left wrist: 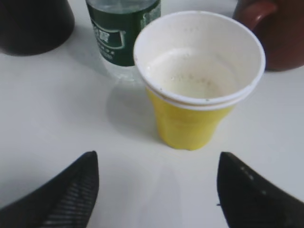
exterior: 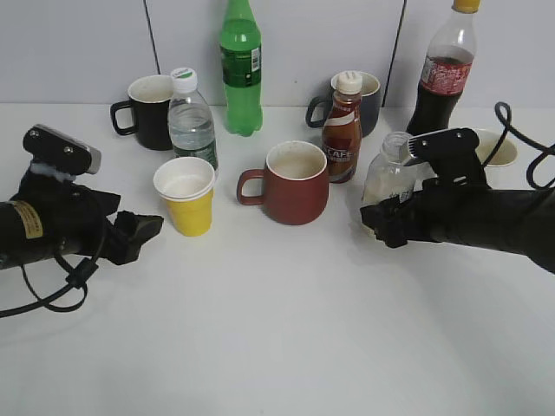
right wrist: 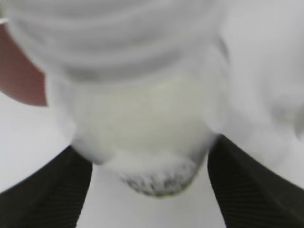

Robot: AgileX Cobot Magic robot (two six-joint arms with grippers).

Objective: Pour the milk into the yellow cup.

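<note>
The yellow cup (exterior: 189, 208) stands upright left of centre; in the left wrist view (left wrist: 190, 123) its white inside shows a pale creamy bottom. My left gripper (exterior: 143, 230) is open and empty, low on the table just left of the cup, its fingers (left wrist: 156, 159) apart with the cup ahead of them. The milk bottle (exterior: 388, 173) is uncapped with creamy-white liquid in it. My right gripper (exterior: 381, 221) is open around its lower body; its base is hidden. In the right wrist view the blurred bottle (right wrist: 142, 114) fills the space between the fingers (right wrist: 149, 156).
A red-brown mug (exterior: 295, 186) stands between cup and milk. A brown coffee bottle (exterior: 342, 130), a water bottle (exterior: 191, 117), a green bottle (exterior: 241, 69), a black mug (exterior: 149, 111), a dark mug (exterior: 368, 100) and a cola bottle (exterior: 444, 74) stand behind.
</note>
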